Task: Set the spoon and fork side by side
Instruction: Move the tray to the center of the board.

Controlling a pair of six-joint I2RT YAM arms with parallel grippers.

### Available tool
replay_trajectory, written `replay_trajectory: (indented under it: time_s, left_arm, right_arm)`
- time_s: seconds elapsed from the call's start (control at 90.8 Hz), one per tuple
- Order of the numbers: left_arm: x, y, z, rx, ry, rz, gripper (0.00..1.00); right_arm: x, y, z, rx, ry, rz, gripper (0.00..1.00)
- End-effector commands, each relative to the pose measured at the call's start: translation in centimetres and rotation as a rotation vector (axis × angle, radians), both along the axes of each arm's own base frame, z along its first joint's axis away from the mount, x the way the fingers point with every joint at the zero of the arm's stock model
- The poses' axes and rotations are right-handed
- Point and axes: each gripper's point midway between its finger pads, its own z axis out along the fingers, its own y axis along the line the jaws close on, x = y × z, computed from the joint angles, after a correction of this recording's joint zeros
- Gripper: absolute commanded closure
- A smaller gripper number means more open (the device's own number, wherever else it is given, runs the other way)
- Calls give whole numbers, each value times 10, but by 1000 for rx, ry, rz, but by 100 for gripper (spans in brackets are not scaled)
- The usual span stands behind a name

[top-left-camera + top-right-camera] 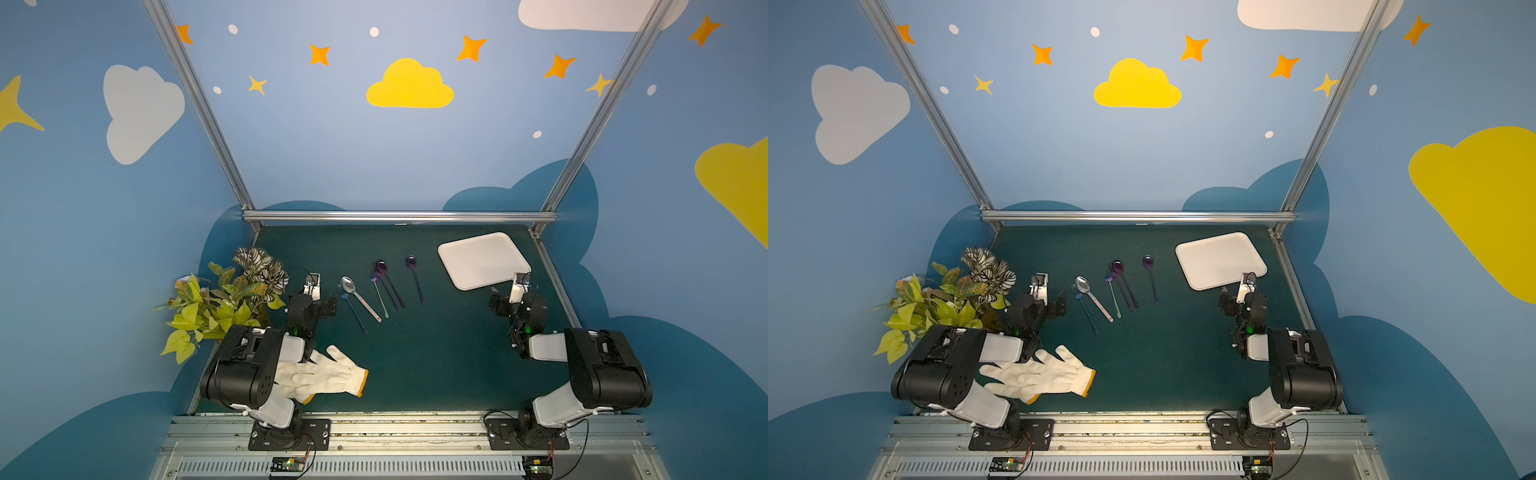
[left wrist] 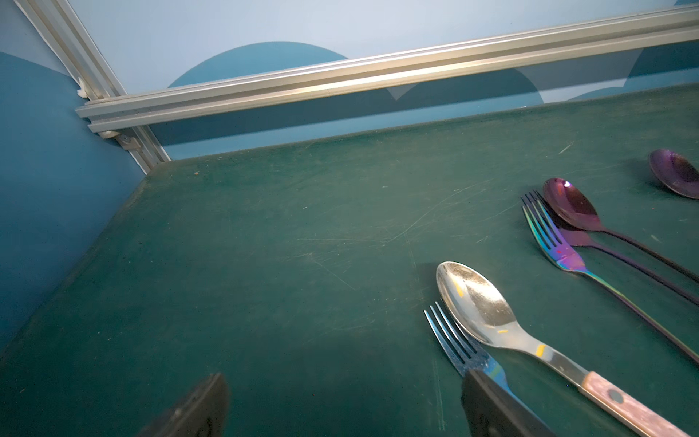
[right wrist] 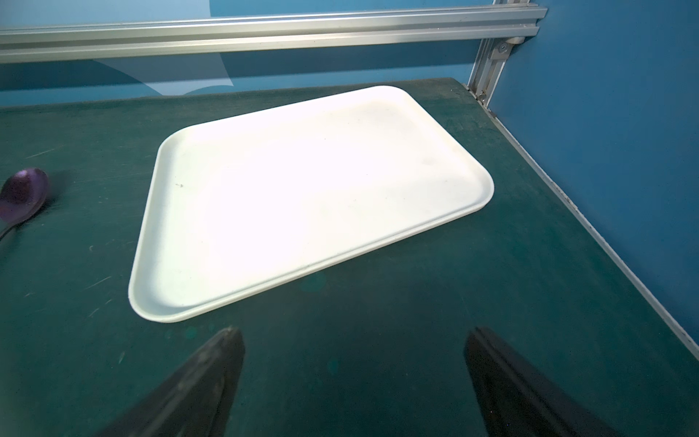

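You're boxed in by blue walls (image 1: 316,166), painted with a yellow cloud (image 1: 409,87), a white cloud (image 1: 139,112) and orange stars (image 1: 319,54). Silver rails (image 1: 399,216) frame the corners. Beneath you now, a scratched dark green tabletop (image 1: 436,353), evenly lit.

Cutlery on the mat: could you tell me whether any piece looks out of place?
The lone purple spoon lies apart, with no fork beside it. The second purple spoon overlaps a dark fork instead of lying beside it.
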Motion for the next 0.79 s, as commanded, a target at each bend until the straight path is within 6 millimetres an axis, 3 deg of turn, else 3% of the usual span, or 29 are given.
replay_trajectory:
  time_s: [0.0, 0.132, 0.253, 0.352, 0.507, 0.584, 0.661, 0.683, 0.716, 0.782]
  left_arm:
    - [6, -4, 23, 7, -19, -19, 0]
    - [3, 5, 50, 6, 18, 54, 0]
    - [-9, 2, 58, -62, 126, 73, 0]
    - [-20, -12, 63, -154, 210, 53, 0]
    - [-38, -44, 61, -322, 394, -21, 0]
    - [-45, -59, 60, -417, 477, -49, 0]
    - [-52, -71, 57, -496, 542, -73, 0]
    - [-54, -75, 56, -515, 555, -80, 0]
    - [-56, -80, 55, -541, 571, -90, 0]
    - [-59, -89, 52, -579, 602, -112, 0]
  right_arm:
    - [6, -11, 24, -2, 14, -72, 2]
    - [17, -29, 60, 62, 106, -198, 2]
    - [32, -37, 85, 179, 189, -299, 3]
    - [44, -30, 74, 311, 306, -338, 3]
    - [65, -3, 42, 625, 478, -361, 5]
    - [69, 11, 19, 802, 586, -402, 20]
    - [82, 27, 8, 862, 643, -371, 33]
    - [84, 33, 6, 845, 665, -346, 28]
    - [87, 46, 7, 781, 703, -298, 9]
    - [90, 69, 7, 604, 797, -213, 3]
